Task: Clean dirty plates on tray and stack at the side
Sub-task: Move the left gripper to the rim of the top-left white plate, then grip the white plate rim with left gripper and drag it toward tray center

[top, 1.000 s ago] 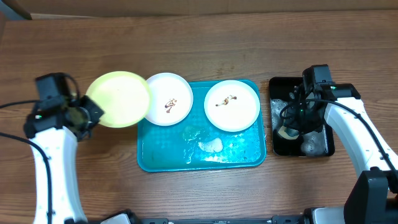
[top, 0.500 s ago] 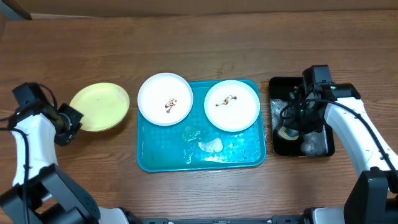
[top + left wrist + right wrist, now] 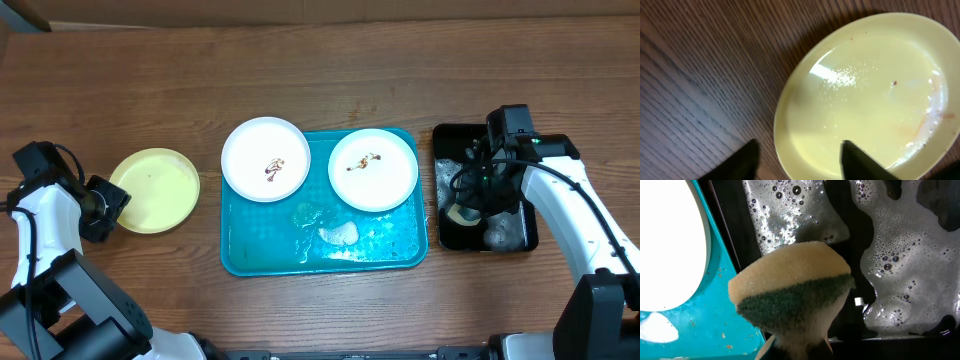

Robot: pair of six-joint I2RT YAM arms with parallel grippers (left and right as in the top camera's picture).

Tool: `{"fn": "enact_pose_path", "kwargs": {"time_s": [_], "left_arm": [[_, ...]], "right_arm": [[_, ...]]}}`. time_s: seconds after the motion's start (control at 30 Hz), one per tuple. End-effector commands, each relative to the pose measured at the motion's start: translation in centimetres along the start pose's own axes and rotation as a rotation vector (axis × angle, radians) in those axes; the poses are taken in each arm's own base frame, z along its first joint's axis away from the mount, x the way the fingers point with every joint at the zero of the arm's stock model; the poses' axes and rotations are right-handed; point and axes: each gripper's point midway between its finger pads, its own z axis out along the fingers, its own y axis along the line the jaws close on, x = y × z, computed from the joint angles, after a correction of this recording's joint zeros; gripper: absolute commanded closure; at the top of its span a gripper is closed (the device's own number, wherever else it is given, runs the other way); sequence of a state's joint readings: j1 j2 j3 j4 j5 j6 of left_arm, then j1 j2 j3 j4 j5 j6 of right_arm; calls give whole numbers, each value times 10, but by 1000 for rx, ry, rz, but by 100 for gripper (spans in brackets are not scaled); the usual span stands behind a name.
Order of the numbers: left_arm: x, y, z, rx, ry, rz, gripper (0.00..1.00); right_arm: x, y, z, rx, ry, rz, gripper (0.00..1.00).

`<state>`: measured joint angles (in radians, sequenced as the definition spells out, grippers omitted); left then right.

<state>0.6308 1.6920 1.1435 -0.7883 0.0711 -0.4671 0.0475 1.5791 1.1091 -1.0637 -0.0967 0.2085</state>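
The pale yellow-green plate [image 3: 155, 190] [image 3: 865, 100] lies flat on the wood, left of the turquoise tray [image 3: 325, 255]. My left gripper [image 3: 105, 205] [image 3: 800, 162] is open at its left edge, and its dark fingers [image 3: 747, 160] stand on either side of the rim without pinching it. One white plate [image 3: 265, 160] with a brown smear overhangs the tray's back left corner. The other smeared white plate [image 3: 372, 169] [image 3: 665, 240] sits at the tray's back right. My right gripper [image 3: 470, 205] [image 3: 797, 352] is shut on a yellow and green sponge [image 3: 790, 295].
A glossy black tray [image 3: 485, 190] [image 3: 900, 255] with soapy water lies right of the turquoise tray, under my right gripper. White foam [image 3: 338, 234] and wet streaks sit on the turquoise tray's front half. Bare wood surrounds both trays.
My left arm carried the yellow-green plate left, set it on the table and opened its jaws, letting it go. The right arm has not moved.
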Motion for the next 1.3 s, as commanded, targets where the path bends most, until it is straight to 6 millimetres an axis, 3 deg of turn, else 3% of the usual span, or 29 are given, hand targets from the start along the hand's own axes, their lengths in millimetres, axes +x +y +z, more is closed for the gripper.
{"fn": "enact_pose_path", "kwargs": {"time_s": [0.0, 0.13, 0.33, 0.47, 0.6, 0.8, 1.03, 1.27], "left_arm": [[-6, -15, -13, 78, -16, 5, 39], [-6, -57, -45, 262, -37, 84, 37], [13, -138, -95, 440, -194, 524, 30], [43, -183, -98, 486, -255, 825, 28], [74, -219, -88, 519, -275, 1048, 27], [87, -233, -43, 395, -262, 1111, 28], [93, -222, 10, 288, -167, 1053, 23], [111, -215, 43, 295, -49, 1036, 26]], "right_arm": [[-7, 1, -10, -2, -40, -7, 96], [-7, 1, -10, -1, -40, -7, 96], [-7, 1, -10, -2, -40, -7, 96], [-7, 1, -10, -1, -40, -7, 96], [-6, 0, -9, 0, -36, -6, 96], [-3, 0, -9, 2, -26, -5, 96], [-1, -1, -9, 5, -16, -4, 96], [-1, -1, -9, 5, -16, -3, 96]]}}
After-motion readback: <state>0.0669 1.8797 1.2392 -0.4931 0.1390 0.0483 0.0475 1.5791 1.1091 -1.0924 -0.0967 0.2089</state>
